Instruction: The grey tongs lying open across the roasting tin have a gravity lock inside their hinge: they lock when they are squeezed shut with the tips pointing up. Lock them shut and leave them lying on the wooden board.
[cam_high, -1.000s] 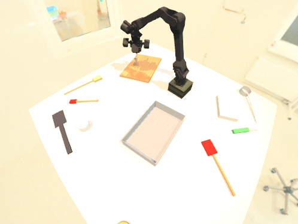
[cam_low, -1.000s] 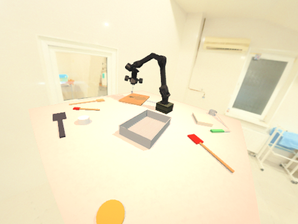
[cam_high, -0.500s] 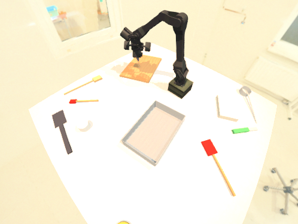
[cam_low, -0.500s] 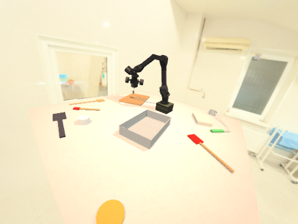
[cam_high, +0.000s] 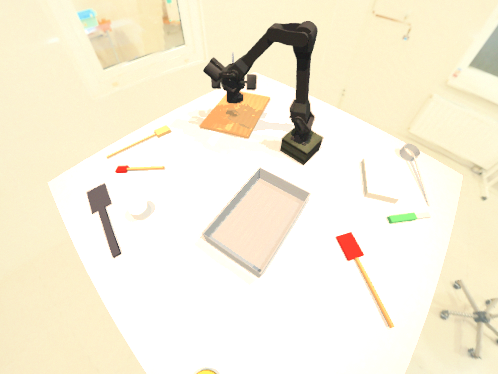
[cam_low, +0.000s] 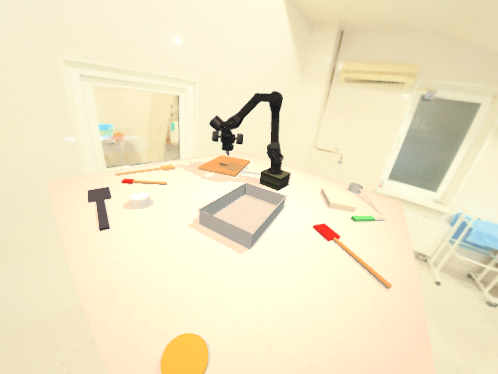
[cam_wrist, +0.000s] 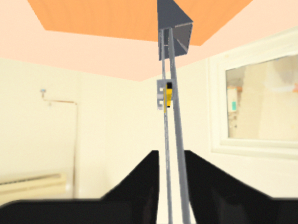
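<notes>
The grey tongs (cam_wrist: 178, 135) (cam_high: 232, 58) are held in the air with their two arms close together, a narrow gap between them. A flared grey piece (cam_wrist: 176, 31) at one end and a small clip with a yellow and black part (cam_wrist: 169, 94) show in the wrist view. Whether the lock has caught cannot be told. My gripper (cam_high: 235, 98) (cam_low: 228, 149) (cam_wrist: 170, 157) is shut on the tongs, above the wooden board (cam_high: 256, 104) (cam_low: 241, 165) (cam_wrist: 110, 20). The roasting tin (cam_high: 286, 182) (cam_low: 225, 228) holds nothing. Most of the tongs is hidden by the gripper in the top and exterior views.
A yellow-headed tool (cam_high: 162, 131), a small red brush (cam_high: 121, 169), a black spatula (cam_high: 99, 197) and a white pot (cam_high: 140, 209) lie left. A pale block (cam_high: 381, 182), a strainer (cam_high: 410, 151), a green-handled tool (cam_high: 402, 218) and a red spatula (cam_high: 349, 246) lie right.
</notes>
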